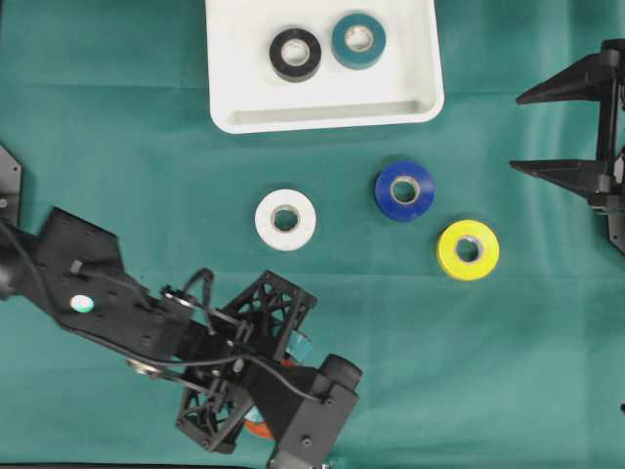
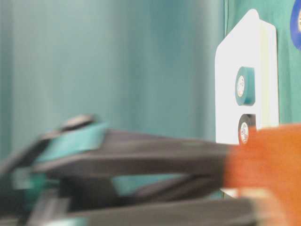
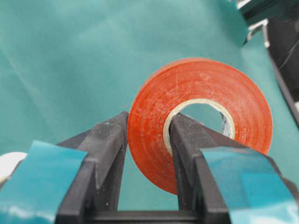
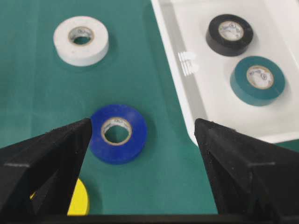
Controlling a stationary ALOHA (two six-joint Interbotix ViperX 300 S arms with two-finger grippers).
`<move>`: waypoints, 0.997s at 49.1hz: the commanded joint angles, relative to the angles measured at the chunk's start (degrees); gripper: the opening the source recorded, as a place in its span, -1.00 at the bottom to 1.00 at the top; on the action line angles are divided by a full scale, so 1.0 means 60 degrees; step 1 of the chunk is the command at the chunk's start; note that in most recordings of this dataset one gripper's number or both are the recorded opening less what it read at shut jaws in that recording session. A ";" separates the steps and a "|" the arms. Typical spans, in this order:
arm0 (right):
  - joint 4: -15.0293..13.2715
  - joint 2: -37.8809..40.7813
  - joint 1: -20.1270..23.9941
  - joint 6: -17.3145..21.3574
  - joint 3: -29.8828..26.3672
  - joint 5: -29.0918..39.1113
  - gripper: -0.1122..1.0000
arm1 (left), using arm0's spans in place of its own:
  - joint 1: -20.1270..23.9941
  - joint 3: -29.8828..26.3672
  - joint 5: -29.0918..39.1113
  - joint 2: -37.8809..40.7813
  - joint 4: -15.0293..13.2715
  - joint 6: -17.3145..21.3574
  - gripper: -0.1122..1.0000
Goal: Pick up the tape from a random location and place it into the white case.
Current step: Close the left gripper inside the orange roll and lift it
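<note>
Tape, an orange roll (image 3: 196, 116), lay roughly flat in the left gripper (image 3: 148, 140), clenched across the roll's wall with one finger (image 3: 110, 144) outside and the other through the cardboard core, high over the green cloth (image 1: 527, 371) and well apart from the white case (image 1: 234, 59), which already held a black roll (image 1: 295, 54) and a teal roll (image 1: 357, 40). It looked light, stiff and glossy, so pinching through the core seemed the surest hold. The right gripper (image 4: 142, 128) hung wide open off to the side of a blue roll (image 4: 117, 133), grasping nothing.
</note>
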 commanded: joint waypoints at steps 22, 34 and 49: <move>-0.0015 -0.0044 -0.0015 0.0015 -0.0146 -0.0073 0.77 | -0.0059 -0.1436 0.1509 -0.1260 0.0059 0.0029 -0.39; -0.0015 -0.0059 -0.0015 0.0015 -0.0146 -0.0073 0.77 | -0.0059 -0.2051 0.2227 -0.1143 0.0059 0.0029 -0.39; -0.0015 -0.0059 -0.0015 0.0015 -0.0132 -0.0044 0.77 | -0.0059 -0.2124 0.2271 -0.1143 0.0088 0.0029 -0.40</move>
